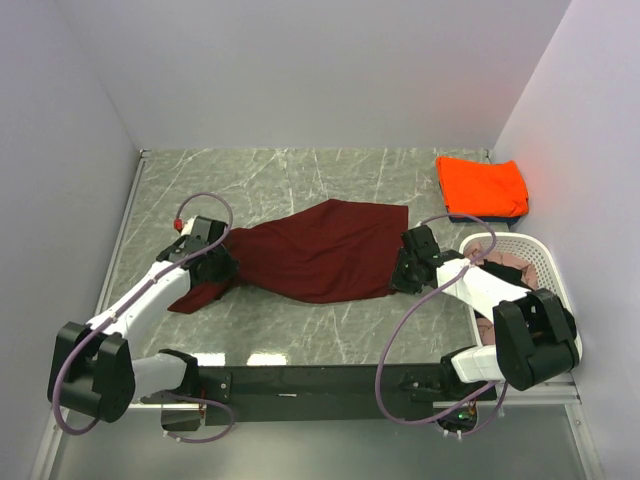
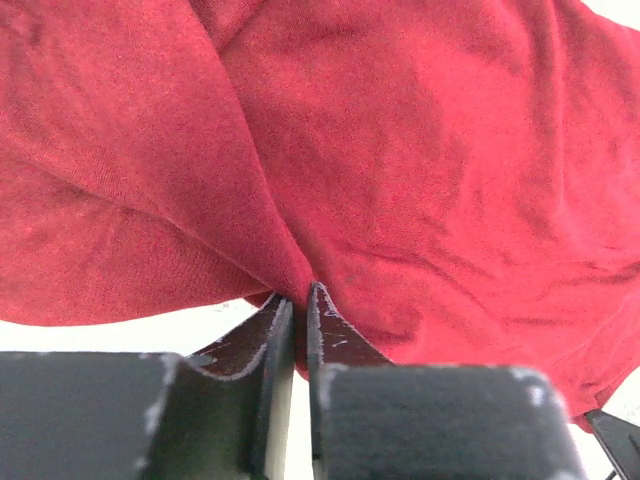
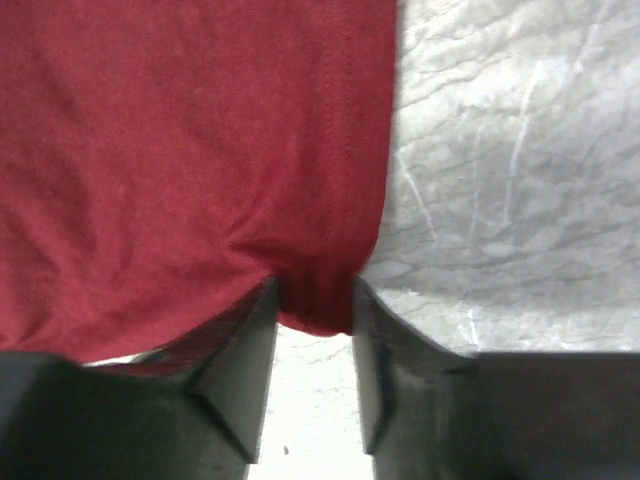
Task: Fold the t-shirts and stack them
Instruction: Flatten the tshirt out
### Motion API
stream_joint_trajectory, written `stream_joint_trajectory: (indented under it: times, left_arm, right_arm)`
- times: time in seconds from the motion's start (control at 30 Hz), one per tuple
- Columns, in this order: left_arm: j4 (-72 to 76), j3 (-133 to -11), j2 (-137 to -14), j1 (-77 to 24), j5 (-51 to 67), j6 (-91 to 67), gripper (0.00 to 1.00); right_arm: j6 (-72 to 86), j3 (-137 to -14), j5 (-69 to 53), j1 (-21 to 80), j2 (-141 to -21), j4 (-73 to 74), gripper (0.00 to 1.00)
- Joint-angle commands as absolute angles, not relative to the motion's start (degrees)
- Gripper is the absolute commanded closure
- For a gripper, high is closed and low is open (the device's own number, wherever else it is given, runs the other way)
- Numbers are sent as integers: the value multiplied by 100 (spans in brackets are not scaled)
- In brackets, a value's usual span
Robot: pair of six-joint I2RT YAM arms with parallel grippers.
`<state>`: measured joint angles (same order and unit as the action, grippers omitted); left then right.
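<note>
Nearest to the arm bases, the left gripper sits at about 9 o'clock from the table centre. Its fingers are pressed almost together and pinch a fold of the maroon shirt between the tips. In the left wrist view the red cloth rises from that pinch and fills nearly all the picture. The right gripper is opposite, at about 3 o'clock. Its fingers stand partly apart, and the bunched corner of the hem fills the gap between them and touches both inner faces, but the fingers are still closing and do not grip it yet. To the right of this corner the bare marbled table shows. The maroon shirt lies flat on the middle of the table, spread between the two grippers. It is wider on the 3 o'clock side and narrower towards 9 o'clock, where one sleeve sticks out toward 7 o'clock, just beside the left gripper. At about 4 o'clock, behind the right arm, stands a white basket with some pink cloth in it – the arm hides the rest. Farthest away, at about 1 o'clock in the corner, the folded orange shirt lies on a blue shirt – only the dark edge of the blue one shows under it.
</note>
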<state>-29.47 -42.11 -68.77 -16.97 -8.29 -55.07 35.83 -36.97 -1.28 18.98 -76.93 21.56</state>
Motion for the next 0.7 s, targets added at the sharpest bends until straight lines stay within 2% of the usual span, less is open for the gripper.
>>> stream_joint_trajectory:
  times: [0.0,0.07,0.1,0.23,0.4,0.53,0.67]
  left_arm:
    - [-3163,-4421,-6654,-1731,-1028,-5449,90]
    - [-3278,-4421,-6522,-1723,-1046,-5441,92]
    - [-3348,-4447,-6452,-1723,-1089,-5432,94]
    - [-4075,-4579,-6109,-1723,-1343,-5318,95]
    - [-4597,-4956,-5792,-1705,-1652,-5063,90]
    - [-4211,-5614,-6484,-1626,-1530,-4493,87]
    - [-3938,-6888,-8439,-1547,-1406,-4017,88]
  right_arm:
    - [3551,-3727,-299,1854,-7542,2021,73]
    - [3516,-3700,-264,1837,-7410,2214,89]
    - [3490,-3700,-238,1811,-7218,2467,99]
    - [3296,-3866,-79,1521,-6514,3345,100]
    - [2892,-4481,-78,1187,-6003,4236,100]
    - [2751,-5682,-412,959,-6879,4237,98]
    - [2672,-6967,-343,853,-8312,3921,97]
